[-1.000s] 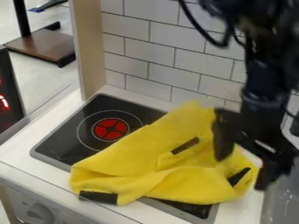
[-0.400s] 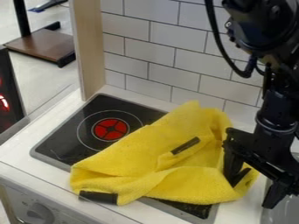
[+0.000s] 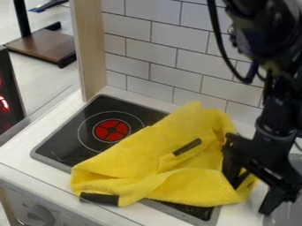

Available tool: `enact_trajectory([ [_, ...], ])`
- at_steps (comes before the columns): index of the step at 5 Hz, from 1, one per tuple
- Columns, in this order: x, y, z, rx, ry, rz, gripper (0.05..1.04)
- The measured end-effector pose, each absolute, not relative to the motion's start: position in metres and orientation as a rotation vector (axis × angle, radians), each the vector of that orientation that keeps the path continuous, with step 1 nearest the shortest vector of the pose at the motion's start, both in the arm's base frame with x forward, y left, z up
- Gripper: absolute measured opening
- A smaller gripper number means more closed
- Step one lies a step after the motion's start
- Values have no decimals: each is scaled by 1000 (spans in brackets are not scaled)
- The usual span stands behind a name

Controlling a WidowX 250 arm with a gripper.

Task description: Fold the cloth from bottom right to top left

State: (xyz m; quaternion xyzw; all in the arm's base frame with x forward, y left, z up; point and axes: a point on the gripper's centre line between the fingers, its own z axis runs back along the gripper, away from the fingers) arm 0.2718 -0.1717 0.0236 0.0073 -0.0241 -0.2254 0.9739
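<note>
Blk robot arm point(image 3: 274, 106) enters frame from 1 o'clock, pincer point(image 3: 251, 196) btwn 4 & 5 o'clock, fingers spread wide, gripping nothing, one finger at rt edge of yellow cloth point(image 3: 141, 154). Cloth lies rumpled across blk cooktop point(image 3: 65, 137) on white bench point(image 3: 17, 154), ctr to 6 o'clock; dk strips point(image 3: 99, 199) at 7 o'clock & nr ctr. Red burner point(image 3: 112, 130), 8 o'clock, uncovered. Tiled wall point(image 3: 141, 48) at 12 o'clock.
</note>
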Motion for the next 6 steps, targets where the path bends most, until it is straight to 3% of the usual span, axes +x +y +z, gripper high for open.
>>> enact_trajectory([
  [1,271,-169,21,29,-43,-455,936],
  [3,271,-167,20,40,-46,-449,346],
  [4,269,-168,19,33,-39,-455,168],
  [5,269,-163,36,13,-57,-466,75],
  [6,272,-156,62,-9,-111,-465,56],
])
